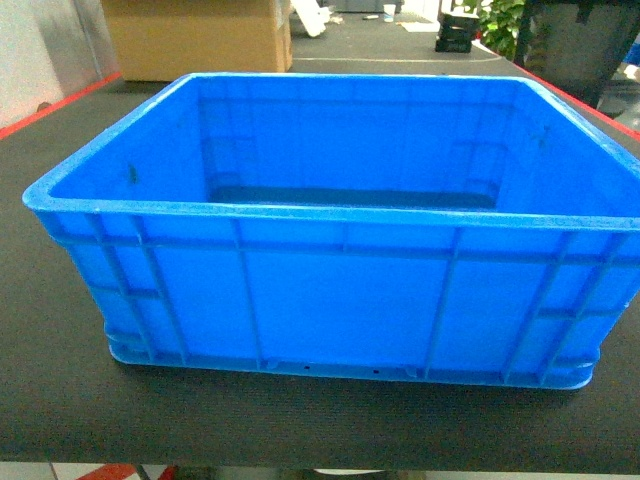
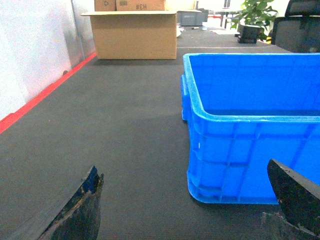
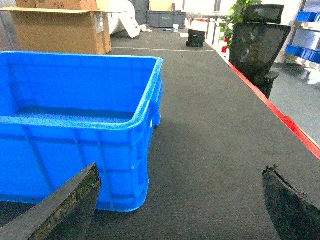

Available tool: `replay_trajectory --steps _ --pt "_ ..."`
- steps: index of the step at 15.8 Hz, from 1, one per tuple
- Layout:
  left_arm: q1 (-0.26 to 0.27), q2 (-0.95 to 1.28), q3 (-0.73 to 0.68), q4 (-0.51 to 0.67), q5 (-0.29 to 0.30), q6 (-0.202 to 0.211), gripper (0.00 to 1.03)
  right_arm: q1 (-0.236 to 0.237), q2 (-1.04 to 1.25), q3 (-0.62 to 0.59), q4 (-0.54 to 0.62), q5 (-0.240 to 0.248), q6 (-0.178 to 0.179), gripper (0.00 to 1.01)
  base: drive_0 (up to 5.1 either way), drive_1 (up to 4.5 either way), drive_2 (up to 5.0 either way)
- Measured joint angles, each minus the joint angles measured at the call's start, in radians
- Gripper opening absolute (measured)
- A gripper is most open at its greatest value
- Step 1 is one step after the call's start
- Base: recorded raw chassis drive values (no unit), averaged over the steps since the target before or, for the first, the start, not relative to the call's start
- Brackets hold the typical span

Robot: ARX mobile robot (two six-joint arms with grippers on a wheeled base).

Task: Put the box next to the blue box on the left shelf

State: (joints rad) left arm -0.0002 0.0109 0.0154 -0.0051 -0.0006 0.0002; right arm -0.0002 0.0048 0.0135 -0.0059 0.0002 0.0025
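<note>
Dark ribbed matting (image 1: 60, 400) runs wide on both flanks, edged by a red strip (image 2: 45, 92) on the left and another on the right. One box (image 1: 330, 290) sits on it, squarely before me, open-topped. My left gripper (image 2: 187, 205) and right gripper (image 3: 180, 205) both hang spread apart, holding nothing, each near a front corner. One cardboard carton (image 2: 135, 32) stands beyond.

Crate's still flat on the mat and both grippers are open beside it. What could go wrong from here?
1. The crate is wide; each gripper (left, right) sits near a corner, so an uneven grab could tilt it.
2. The shelf is only partly in view, so the carry starts half blind.
3. The cardboard box stands well behind.
</note>
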Motion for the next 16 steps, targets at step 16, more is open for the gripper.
replay_trajectory --steps 16 --pt "-0.085 1.508 0.724 0.508 -0.137 -0.032 0.98 0.106 1.501 0.8 0.301 0.158 0.217 0.98 0.0 0.0 0.0"
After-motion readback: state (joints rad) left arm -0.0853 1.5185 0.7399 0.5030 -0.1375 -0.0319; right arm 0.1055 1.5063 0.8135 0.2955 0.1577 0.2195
